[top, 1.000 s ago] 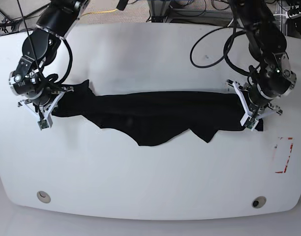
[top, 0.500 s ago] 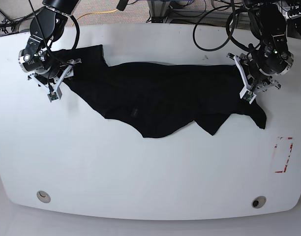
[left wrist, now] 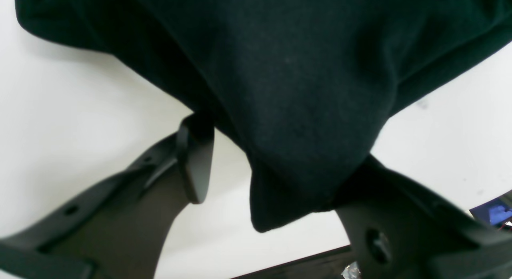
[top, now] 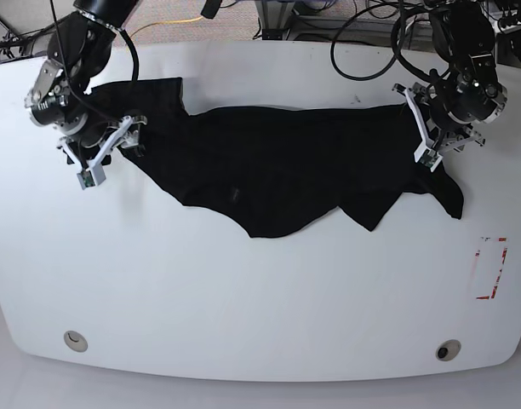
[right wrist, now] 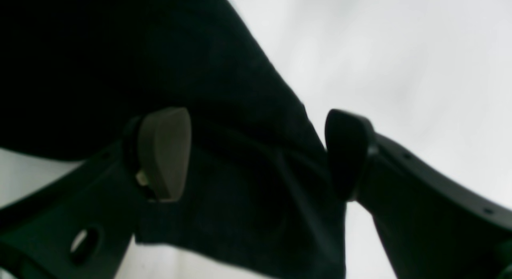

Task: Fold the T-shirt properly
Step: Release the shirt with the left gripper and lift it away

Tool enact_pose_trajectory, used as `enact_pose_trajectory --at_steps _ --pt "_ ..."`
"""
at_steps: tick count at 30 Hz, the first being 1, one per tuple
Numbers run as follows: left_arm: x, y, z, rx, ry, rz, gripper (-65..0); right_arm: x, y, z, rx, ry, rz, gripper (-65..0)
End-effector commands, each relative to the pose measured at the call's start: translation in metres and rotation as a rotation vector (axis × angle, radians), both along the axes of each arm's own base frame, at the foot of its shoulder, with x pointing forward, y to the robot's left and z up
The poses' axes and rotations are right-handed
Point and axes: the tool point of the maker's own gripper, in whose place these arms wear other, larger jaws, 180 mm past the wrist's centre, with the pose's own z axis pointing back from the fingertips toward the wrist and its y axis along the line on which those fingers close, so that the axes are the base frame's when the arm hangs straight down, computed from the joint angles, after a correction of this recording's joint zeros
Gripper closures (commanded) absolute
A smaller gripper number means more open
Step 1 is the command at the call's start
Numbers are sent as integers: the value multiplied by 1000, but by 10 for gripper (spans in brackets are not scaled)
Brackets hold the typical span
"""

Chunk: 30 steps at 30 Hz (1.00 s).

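- T-shirt [top: 277, 170]: lies spread but uneven across the far half of the white table [top: 243, 298], running from one gripper to the other. Its near edge hangs in ragged points and a loose flap trails toward the right of the base view.
- Left gripper [top: 439, 136]: released. In the left wrist view the jaws stand apart and a rounded fold of black cloth hangs between them. The cloth lies against one finger, while the other finger's pad [left wrist: 195, 163] is clear of it. Nothing is clamped.
- Right gripper [top: 97, 153]: released. In the right wrist view both pads [right wrist: 164, 153] stand well apart with cloth draped between them, unpinched.
- Step in hand, as judged: letting go after laying the garment out, ahead of the first fold.
- Procedure, recommended:
  - Lift each gripper straight up and clear of the fabric before any sideways travel, so no fold drags along.
  - Confirm the cloth has dropped off the left gripper's finger before withdrawing.
  - Flatten the bunched sleeve region at each end before re-grasping.
  - Re-grasp at matching points on both ends so that the fold line runs straight.
- Risk: a snagged layer would pull the spread garment out of shape.
- Printed patch: not discernible in these views.
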Motion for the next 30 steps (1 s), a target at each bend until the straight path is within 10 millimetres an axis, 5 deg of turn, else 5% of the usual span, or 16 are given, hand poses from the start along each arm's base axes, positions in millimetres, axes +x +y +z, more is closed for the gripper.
enact_pose_trajectory --at_steps 1,12,24,26,30 --pt "6 1 9 3 -36 -7 -301 29 15 6 55 -51 46 -503" --pt "6 1 9 3 -36 -7 -301 76 52 -11 154 -87 169 -503" --pt "14 -3 14 -7 -61 -7 -301 68 77 -36 186 -53 249 -495" --pt "17 -3 16 -8 -68 -6 -301 64 84 -39 199 -55 257 -449" --pt "20 -4 26 -62 -114 32 -300 65 92 -37 216 -76 266 -238"
